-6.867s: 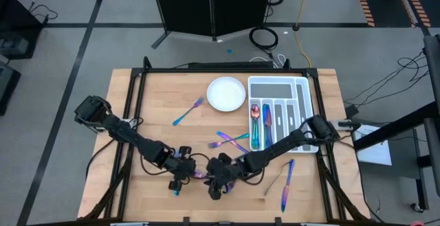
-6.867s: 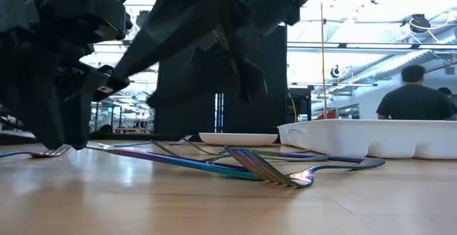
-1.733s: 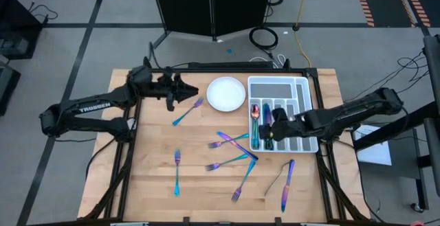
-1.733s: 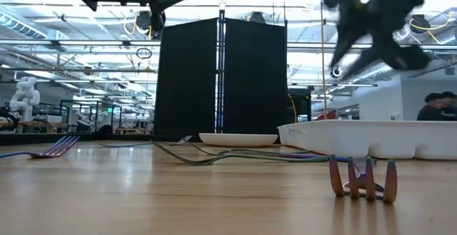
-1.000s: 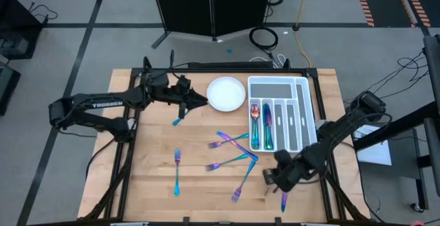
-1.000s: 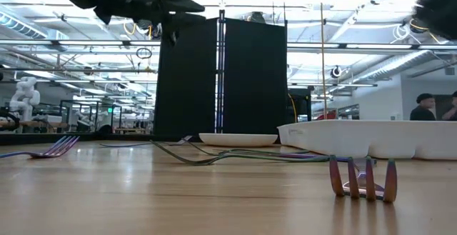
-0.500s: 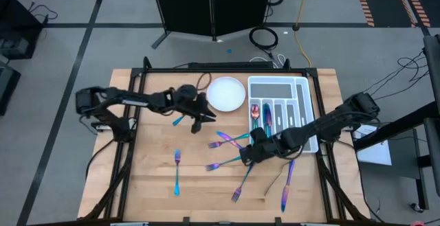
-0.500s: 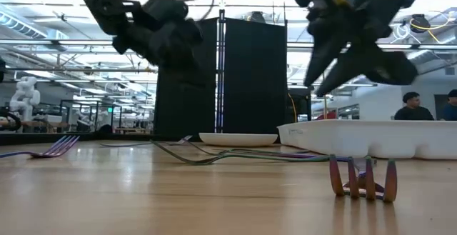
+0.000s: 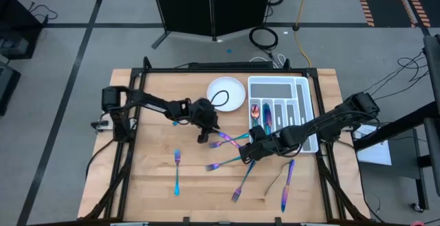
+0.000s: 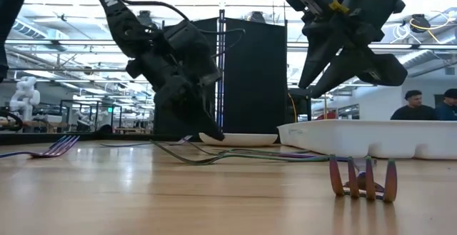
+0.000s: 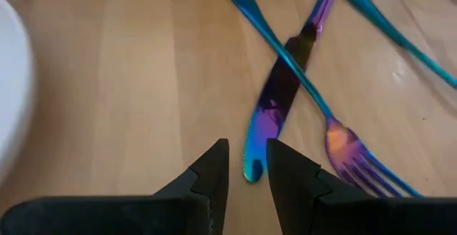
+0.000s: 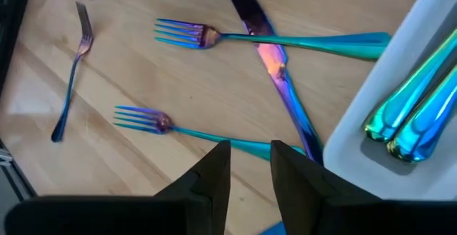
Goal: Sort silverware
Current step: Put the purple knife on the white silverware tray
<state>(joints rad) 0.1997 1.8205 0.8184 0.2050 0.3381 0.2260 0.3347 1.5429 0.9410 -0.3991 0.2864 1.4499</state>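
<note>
Iridescent silverware lies scattered on the wooden table. In the middle, a knife (image 11: 275, 99) crosses a fork (image 11: 343, 138). More forks (image 9: 223, 165) (image 9: 177, 172) (image 9: 242, 183) lie toward the near edge, and a knife (image 9: 285, 185) at the near right. My left gripper (image 9: 205, 138) slants down, open by a narrow gap, with its fingertips (image 11: 214, 160) low over the table on either side of the knife's blade tip (image 11: 251, 172). My right gripper (image 9: 247, 154) hovers open above a fork's handle (image 12: 243, 146), holding nothing.
The white compartmented tray (image 9: 302, 88) stands at the far right with a few pieces (image 9: 256, 121) in its left slots. A round white plate (image 9: 227, 93) sits left of it. A fork (image 10: 360, 179) lies with its tines curving up close to the low camera. People (image 10: 421, 105) stand in the room beyond.
My left gripper has swung from beside the plate toward the table's middle and near edge. It has sunk and tipped down toward the crossed knife and fork. My right gripper has come from the near right corner toward the middle, then held still over the forks.
</note>
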